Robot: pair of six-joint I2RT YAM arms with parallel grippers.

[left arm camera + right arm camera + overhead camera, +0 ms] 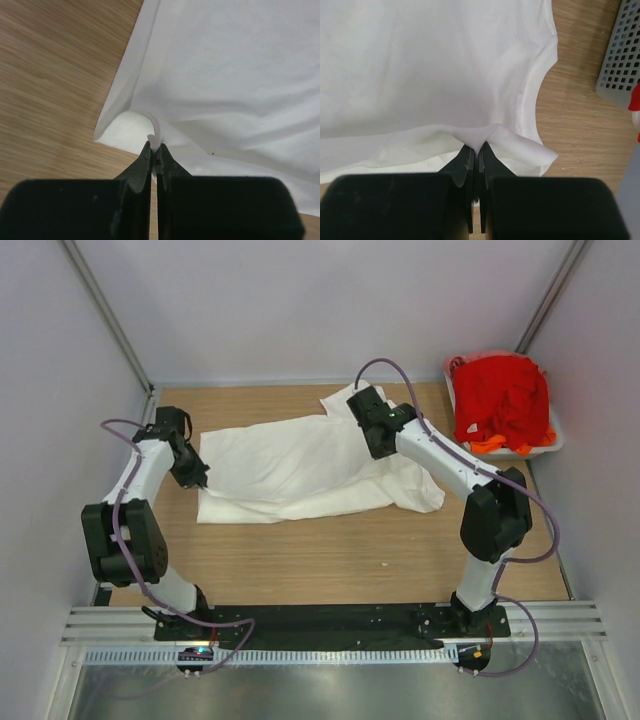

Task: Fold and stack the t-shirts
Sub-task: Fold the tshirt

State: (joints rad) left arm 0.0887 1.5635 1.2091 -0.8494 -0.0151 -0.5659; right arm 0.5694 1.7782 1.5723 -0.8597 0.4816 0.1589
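Note:
A large white t-shirt (290,468) lies spread across the middle of the wooden table. My left gripper (200,480) is shut on its left edge; the left wrist view shows a pinch of white cloth (155,139) between the closed tips (155,150). My right gripper (378,448) is shut on the shirt's right part near the collar; the right wrist view shows a fold of white cloth (479,137) caught in the tips (478,150). Red and orange t-shirts (503,400) are heaped at the back right.
The red and orange shirts sit in a pale plastic tub (553,443) at the back right corner; its grey perforated wall (620,60) shows in the right wrist view. White walls close in the table on three sides.

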